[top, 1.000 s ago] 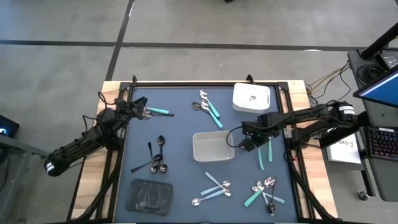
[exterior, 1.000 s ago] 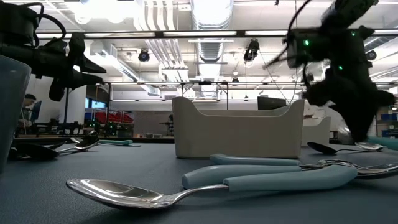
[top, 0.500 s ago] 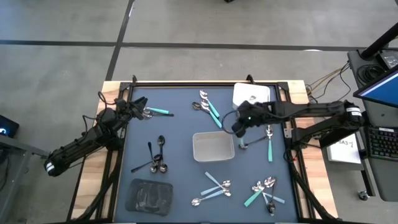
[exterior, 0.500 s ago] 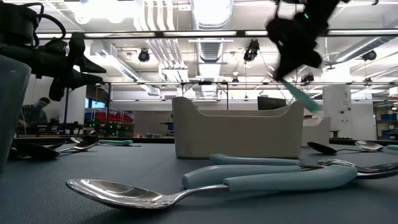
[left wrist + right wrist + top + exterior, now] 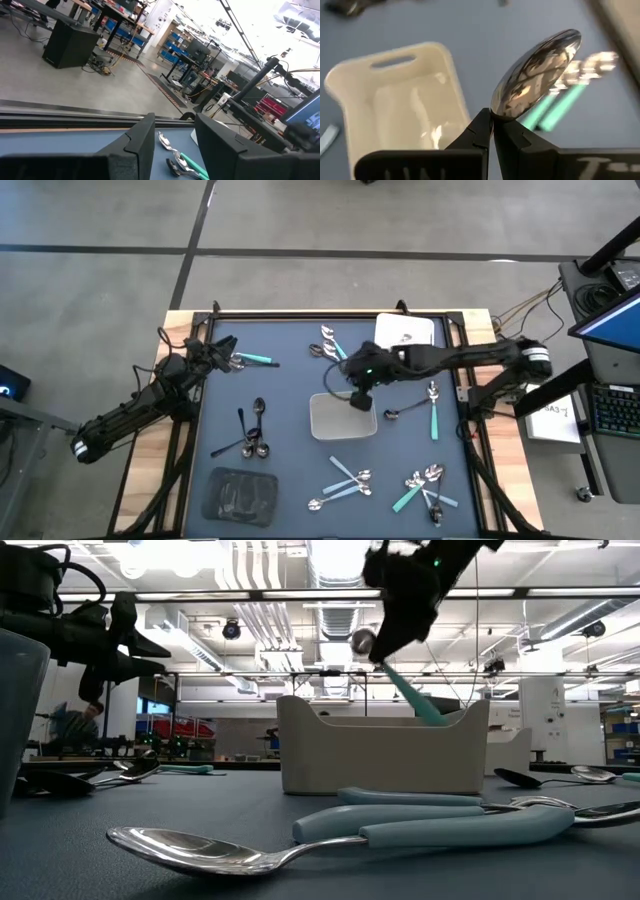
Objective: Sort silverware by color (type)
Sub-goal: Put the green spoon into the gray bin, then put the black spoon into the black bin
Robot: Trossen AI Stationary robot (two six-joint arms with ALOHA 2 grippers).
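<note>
Overhead, right end effector (image 5: 385, 640) grips teal-handled spoon (image 5: 405, 685) steeply tilted, bowl up, handle down toward grey tray (image 5: 380, 755).

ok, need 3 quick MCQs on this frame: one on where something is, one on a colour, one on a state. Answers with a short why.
1. Where is the right gripper?
A. Above the grey tray in the middle of the table
B. Over the dark tray at the near left corner
C. Off the table

2. What colour is the handle of the spoon it carries?
A. Black
B. Teal
C. Red

3. How do the right gripper's fingers stand?
A. Wide open, empty
B. Shut on the spoon
C. Out of sight

Key: 1 A, the high view shows the right gripper over the grey tray's far edge. 2 B, the low view shows the spoon with a teal handle slanting down from the gripper. 3 B, the right wrist view shows the fingers pinched together at the neck of the shiny bowl.
</note>
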